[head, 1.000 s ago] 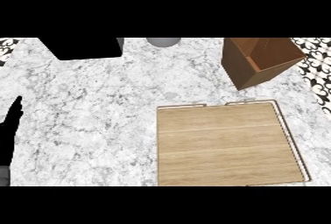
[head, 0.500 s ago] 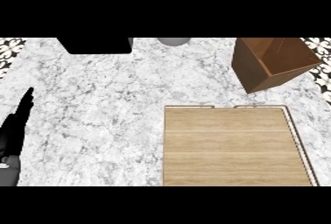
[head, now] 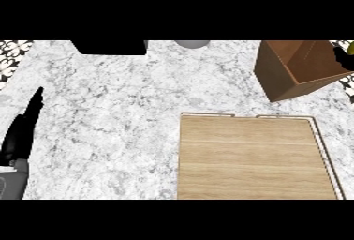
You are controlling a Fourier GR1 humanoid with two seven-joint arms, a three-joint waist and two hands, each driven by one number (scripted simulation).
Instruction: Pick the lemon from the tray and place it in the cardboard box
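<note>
The wooden tray (head: 249, 159) lies at the lower right of the counter with nothing on it. The brown cardboard box (head: 276, 77) stands open behind it at the upper right. At the view's right edge, over the box's far side, a yellow-green sliver of the lemon (head: 350, 47) shows beside a dark part of my right hand (head: 339, 57), which seems curled on it; the rest is cut off. My left hand (head: 19, 136) rests open at the left edge, fingers straight and pointing up.
A black block (head: 109, 47) and a grey round object (head: 192, 43) sit at the counter's far edge. Patterned floor tiles (head: 12, 54) show past the counter's left and right ends. White marble counter (head: 117, 117) spreads between my left hand and the tray.
The tray and box have drifted right in the view. My left hand now shows higher along the left edge. The lemon sliver and dark hand part have appeared at the right edge.
</note>
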